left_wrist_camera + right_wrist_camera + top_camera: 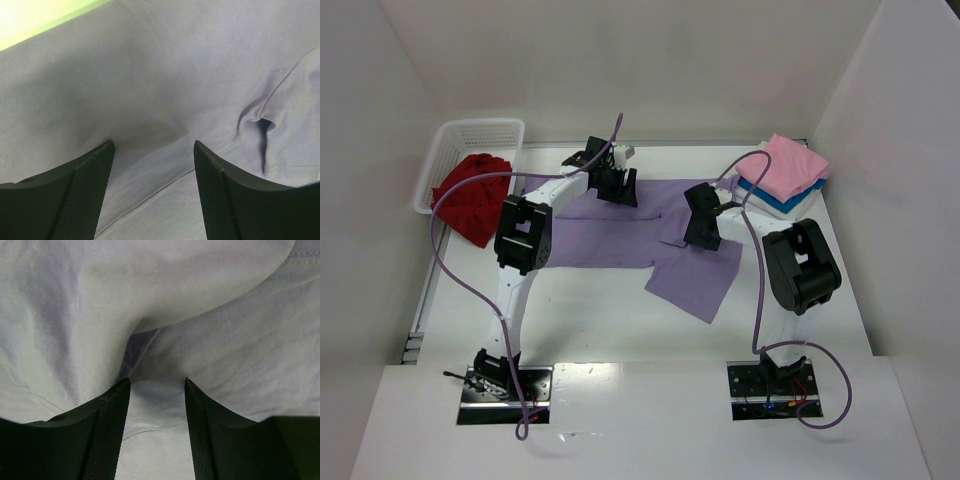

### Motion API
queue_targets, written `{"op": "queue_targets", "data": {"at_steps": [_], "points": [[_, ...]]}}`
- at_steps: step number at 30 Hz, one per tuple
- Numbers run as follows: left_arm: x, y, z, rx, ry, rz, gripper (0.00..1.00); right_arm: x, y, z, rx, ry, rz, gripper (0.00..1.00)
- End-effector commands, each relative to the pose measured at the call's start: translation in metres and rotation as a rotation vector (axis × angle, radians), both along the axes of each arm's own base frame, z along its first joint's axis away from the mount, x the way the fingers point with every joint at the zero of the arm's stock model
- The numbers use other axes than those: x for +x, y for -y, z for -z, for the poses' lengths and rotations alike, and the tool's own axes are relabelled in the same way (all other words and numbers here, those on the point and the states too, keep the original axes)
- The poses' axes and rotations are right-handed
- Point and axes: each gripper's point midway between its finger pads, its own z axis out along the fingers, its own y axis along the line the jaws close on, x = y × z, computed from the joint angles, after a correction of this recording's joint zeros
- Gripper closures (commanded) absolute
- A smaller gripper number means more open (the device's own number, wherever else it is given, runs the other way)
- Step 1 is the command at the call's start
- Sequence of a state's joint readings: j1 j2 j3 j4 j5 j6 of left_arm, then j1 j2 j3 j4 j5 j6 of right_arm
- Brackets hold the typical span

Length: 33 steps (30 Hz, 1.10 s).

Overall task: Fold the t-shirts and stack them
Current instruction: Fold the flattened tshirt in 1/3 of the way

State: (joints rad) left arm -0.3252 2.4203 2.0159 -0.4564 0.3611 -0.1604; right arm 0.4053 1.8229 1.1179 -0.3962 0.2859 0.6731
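Note:
A lavender t-shirt (610, 240) lies spread across the middle of the table, one part folded over toward the lower right. My left gripper (616, 186) hovers low over its far edge, open; in the left wrist view the left gripper (154, 150) straddles a hem seam on the lavender cloth (165, 75). My right gripper (704, 230) is down on the shirt's right part, and in its own view the right gripper (157, 382) stands open with its tips against a soft fold of cloth (225, 340). A pink t-shirt (792, 163) lies folded on a blue one (782, 203) at the back right. The deep red t-shirt (470, 198) spills out of the basket.
A white lattice basket (480, 130) stands at the back left against the wall. White walls close in the table on the left, back and right. Purple cables loop from both arms above the cloth.

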Motion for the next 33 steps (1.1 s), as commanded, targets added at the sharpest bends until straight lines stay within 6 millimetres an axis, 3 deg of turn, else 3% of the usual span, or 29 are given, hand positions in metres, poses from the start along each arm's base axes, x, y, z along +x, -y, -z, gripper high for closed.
{"op": "queue_targets", "data": {"at_steps": [1, 10, 21, 29, 33], "points": [[-0.031, -0.013, 0.066, 0.078, -0.171, 0.008, 0.26, 0.027, -0.009, -0.017, 0.036, 0.087, 0.018, 0.46], [-0.031, -0.013, 0.066, 0.078, -0.171, 0.008, 0.26, 0.034, -0.014, -0.022, 0.045, 0.1, 0.004, 0.46], [-0.031, -0.013, 0.066, 0.078, -0.171, 0.008, 0.26, 0.035, -0.018, -0.005, 0.048, 0.069, -0.014, 0.46], [-0.031, -0.013, 0.066, 0.078, -0.171, 0.008, 0.26, 0.042, -0.024, -0.011, 0.072, 0.093, -0.012, 0.64], [-0.032, -0.011, 0.065, 0.07, -0.174, 0.012, 0.26, 0.041, -0.023, -0.007, 0.069, 0.085, -0.012, 0.77]]}}
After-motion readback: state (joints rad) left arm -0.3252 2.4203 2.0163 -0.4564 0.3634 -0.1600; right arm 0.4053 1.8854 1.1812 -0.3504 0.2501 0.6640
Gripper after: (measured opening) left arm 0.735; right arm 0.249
